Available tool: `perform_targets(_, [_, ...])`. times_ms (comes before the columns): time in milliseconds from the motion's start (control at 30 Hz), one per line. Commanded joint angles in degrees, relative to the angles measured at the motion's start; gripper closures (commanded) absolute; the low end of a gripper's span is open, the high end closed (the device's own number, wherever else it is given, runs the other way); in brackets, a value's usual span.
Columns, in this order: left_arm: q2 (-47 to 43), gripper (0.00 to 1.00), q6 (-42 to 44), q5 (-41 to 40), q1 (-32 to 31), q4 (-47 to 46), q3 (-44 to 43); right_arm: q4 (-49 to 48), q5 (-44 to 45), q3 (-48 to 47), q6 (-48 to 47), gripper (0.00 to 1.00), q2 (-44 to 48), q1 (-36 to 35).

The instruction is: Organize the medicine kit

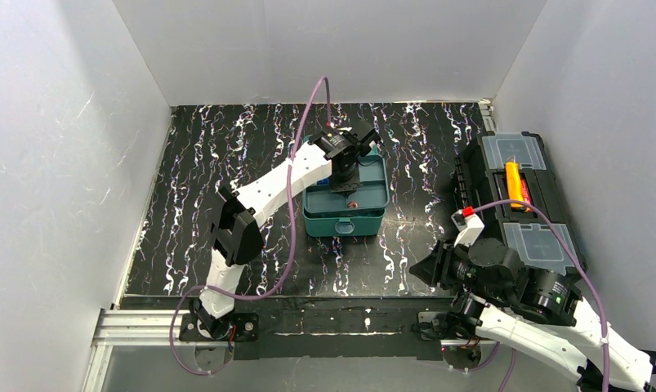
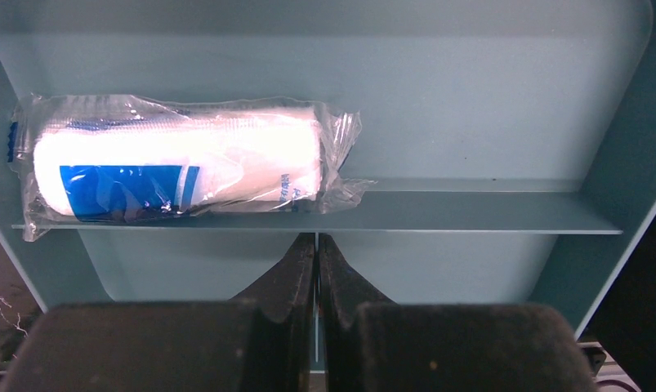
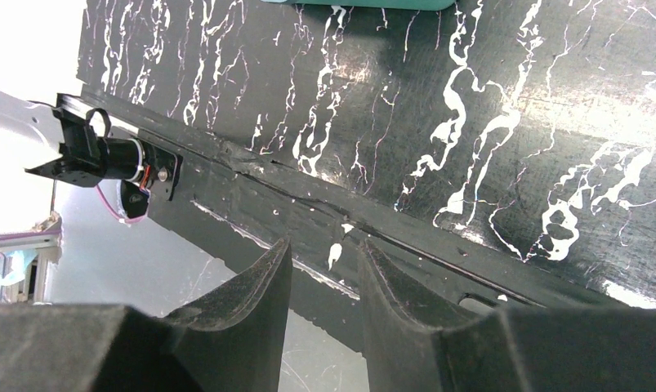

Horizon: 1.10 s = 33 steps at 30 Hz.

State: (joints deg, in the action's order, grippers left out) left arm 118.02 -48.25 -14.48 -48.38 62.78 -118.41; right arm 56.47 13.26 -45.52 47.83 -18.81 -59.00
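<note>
1. Right gripper (image 3: 324, 251): at the near right of the table, well above its near edge. Fingers apart, nothing between them.

2. Table (image 1: 226, 163): black surface with white marbled streaks, walled in by white panels on the left, right and far sides.

3. Black toolbox (image 1: 545, 192): along the right edge, just beyond the right arm. Clear compartment lids at its near and far ends; an orange-and-yellow item (image 1: 516, 186) lies in the middle section.

4. Medicine kit (image 1: 373, 216): small teal box with rounded corners, near the middle of the table, well apart from the toolbox. Latch side faces near. Open at the top, blue-teal inner tray showing.

5. Left gripper (image 2: 316, 245): reached out from the near left and pointing down into the kit. Fingers pressed together, holding the inner tray by its divider.

6. Divider (image 2: 439, 212): thin wall running across the tray, held between the left fingertips in the wrist view.

7. Bandage roll (image 2: 177, 167): white, with a blue label, sealed in a clear crinkled wrapper. Lies on its side in the tray against the divider, on the side away from the gripper, at the left of that view.
</note>
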Motion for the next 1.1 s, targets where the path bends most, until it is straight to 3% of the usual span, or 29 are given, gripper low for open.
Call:
perform_targets(0, [-0.8, 1.00, -1.1, -2.6, -1.1, 0.7, 1.1, -1.3, -0.7, 0.5, -0.6, 0.57, 0.1, 0.0])
perform_targets(533, [-3.3, 1.00, -1.1, -5.5, -1.5, 1.7, 4.9, -2.7, -1.8, 1.5, -0.8, 0.57, -0.8, 0.0])
perform_targets(1067, [-4.5, 1.00, -1.1, -2.8, -1.4, -0.5, 12.2, -3.2, -2.6, 2.2, 0.4, 0.57, -0.8, 0.0])
